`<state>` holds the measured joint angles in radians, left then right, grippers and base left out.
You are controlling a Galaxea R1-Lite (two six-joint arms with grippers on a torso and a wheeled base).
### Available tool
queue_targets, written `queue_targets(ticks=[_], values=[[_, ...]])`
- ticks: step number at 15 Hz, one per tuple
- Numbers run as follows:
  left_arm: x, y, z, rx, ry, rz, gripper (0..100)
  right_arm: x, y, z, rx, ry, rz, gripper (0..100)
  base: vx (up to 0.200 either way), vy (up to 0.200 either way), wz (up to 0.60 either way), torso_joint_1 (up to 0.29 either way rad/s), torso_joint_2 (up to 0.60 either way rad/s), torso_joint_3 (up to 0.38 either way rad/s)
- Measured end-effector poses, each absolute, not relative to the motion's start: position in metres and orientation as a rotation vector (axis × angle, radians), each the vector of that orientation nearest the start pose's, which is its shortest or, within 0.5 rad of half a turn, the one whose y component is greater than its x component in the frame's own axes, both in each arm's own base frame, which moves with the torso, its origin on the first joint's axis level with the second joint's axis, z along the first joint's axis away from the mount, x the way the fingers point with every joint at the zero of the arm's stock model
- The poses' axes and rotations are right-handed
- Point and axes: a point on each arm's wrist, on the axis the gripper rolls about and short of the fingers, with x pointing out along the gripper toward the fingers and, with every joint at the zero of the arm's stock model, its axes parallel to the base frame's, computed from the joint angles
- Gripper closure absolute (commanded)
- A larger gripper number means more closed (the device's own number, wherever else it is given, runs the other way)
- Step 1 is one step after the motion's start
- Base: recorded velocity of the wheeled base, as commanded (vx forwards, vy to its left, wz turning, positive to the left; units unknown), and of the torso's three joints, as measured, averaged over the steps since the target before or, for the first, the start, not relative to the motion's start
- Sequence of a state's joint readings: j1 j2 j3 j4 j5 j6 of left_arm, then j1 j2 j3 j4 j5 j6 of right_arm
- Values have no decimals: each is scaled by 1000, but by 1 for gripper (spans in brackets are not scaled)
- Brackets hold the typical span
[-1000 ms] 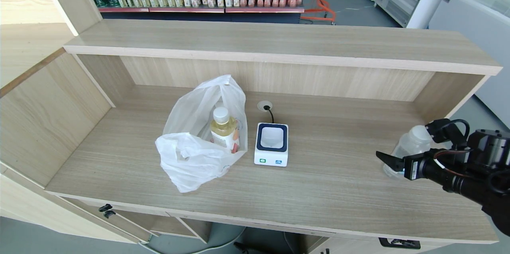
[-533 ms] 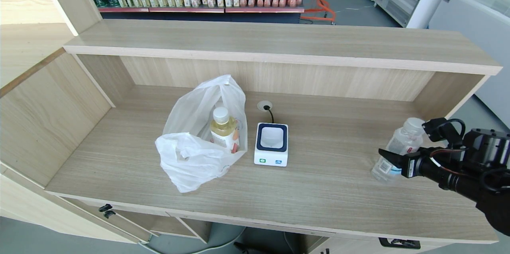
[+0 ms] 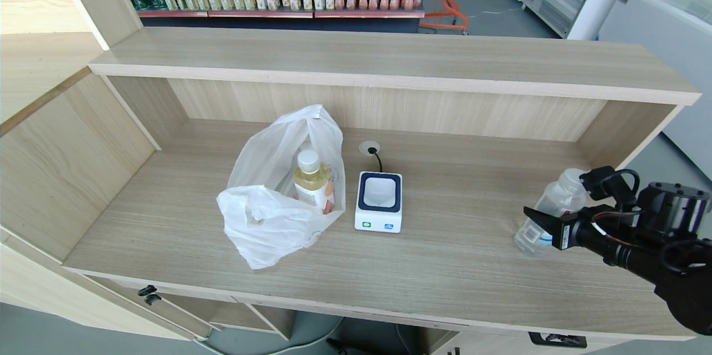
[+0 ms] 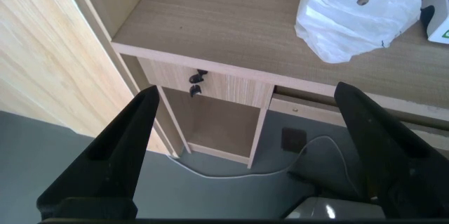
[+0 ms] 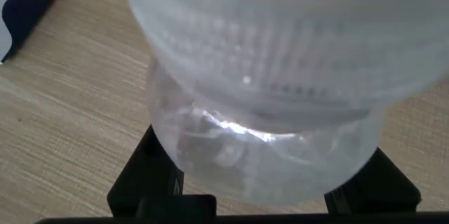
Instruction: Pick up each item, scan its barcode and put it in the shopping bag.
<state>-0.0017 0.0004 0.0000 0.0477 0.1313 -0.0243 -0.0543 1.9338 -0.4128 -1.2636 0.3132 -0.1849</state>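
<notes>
Clear bottle (image 3: 548, 213): label too small to read, part behind right gripper (image 3: 562, 200), blurred in right wrist view. Bagged bottle (image 3: 311, 180): lower half hidden by shopping bag (image 3: 267, 227). Scanner (image 4: 440, 27) clipped in left wrist view.

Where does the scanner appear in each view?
Head view: scanner in the middle, just right of the bag.
Left wrist view: its corner at the frame edge, beside the bag.
Right wrist view: its corner beyond the held bottle.
Shared landmark: the wooden counter.
</notes>
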Motion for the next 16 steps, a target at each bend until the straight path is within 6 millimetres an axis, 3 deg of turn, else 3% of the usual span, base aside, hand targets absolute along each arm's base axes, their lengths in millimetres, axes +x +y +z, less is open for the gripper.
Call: queue_targets(ticks=[6,9,12,16], values=[[-23,3,71,-21,46,130,0,296,-5,75,-167,245,298,100,0,0,0,0,0,0],[-23,3,71,-21,46,131,0,300,-1,88,-113,213,346,100,0,0,0,0,0,0],[-23,3,71,-21,46,131,0,290,14,126,104,164,564,100,0,0,0,0,0,0],[-23,3,71,-21,46,131,0,250,44,185,294,151,1032,100,0,0,0,0,0,0]])
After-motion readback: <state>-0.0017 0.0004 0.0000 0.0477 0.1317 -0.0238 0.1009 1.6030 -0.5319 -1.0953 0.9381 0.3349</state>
